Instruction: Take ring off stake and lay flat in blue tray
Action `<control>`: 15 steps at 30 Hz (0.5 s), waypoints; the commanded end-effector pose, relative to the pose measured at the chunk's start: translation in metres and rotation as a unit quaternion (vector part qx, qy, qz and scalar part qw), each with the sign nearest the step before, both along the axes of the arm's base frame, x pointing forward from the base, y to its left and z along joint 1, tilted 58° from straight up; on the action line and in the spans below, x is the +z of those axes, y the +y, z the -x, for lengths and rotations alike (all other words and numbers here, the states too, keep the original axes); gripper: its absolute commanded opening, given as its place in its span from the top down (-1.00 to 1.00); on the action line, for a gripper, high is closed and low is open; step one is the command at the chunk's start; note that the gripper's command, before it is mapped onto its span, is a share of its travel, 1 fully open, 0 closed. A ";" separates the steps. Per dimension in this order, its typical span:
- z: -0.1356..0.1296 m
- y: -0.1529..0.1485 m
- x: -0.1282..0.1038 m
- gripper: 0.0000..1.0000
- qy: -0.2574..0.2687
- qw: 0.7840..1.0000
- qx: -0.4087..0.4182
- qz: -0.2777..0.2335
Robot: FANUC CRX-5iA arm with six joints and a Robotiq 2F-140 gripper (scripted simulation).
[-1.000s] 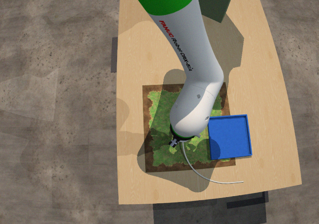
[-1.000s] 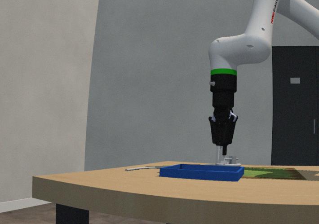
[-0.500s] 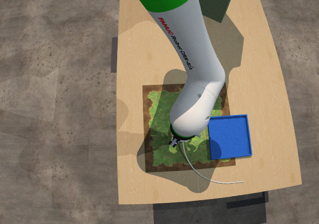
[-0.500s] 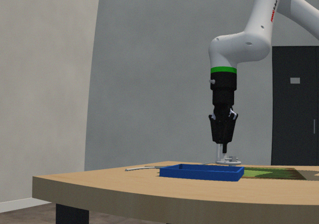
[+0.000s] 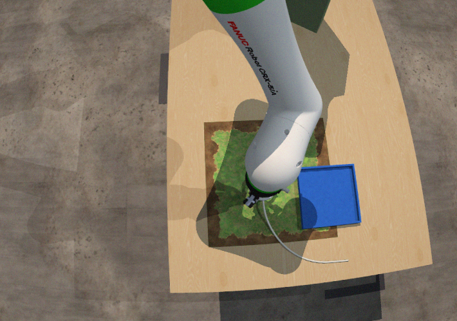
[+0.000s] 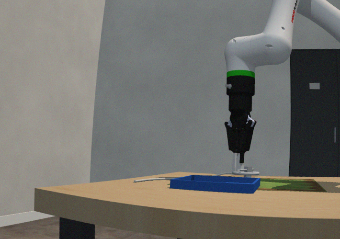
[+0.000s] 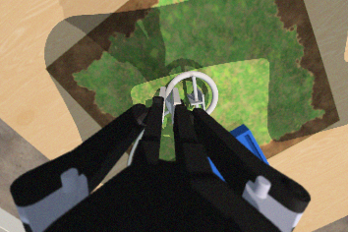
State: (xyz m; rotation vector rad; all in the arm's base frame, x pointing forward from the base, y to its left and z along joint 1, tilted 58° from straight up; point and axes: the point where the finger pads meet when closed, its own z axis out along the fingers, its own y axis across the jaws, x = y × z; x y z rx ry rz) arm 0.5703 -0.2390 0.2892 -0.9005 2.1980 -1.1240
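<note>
A thin white ring (image 7: 191, 90) lies level just under my fingertips, over the green mat (image 5: 232, 168). In the side view the ring (image 6: 245, 172) sits low, just behind the blue tray's far rim. A small pale stake (image 7: 196, 96) shows inside the ring; I cannot tell whether the ring still sits around it. My gripper (image 7: 168, 94) points straight down and is shut on a pale upright part at the ring's near edge. It also shows in the side view (image 6: 238, 159); the arm hides it from above. The empty blue tray (image 5: 328, 196) lies just right of the gripper.
The tray (image 6: 215, 183) has low walls and overlaps the mat's right edge. A thin white cable (image 5: 304, 256) curves from below the gripper across the table's front. A dark green block (image 5: 308, 8) stands at the arm's base.
</note>
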 end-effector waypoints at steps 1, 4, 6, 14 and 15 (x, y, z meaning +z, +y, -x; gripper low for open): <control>0.000 0.000 0.001 0.80 -0.001 1.000 0.000 0.000; 0.003 -0.005 0.001 0.80 0.000 1.000 -0.001 0.001; 0.003 -0.004 0.001 0.80 0.002 1.000 -0.009 0.005; 0.002 -0.002 0.001 0.80 0.010 0.999 -0.037 0.021; 0.002 -0.002 0.001 0.80 0.011 0.999 -0.040 0.023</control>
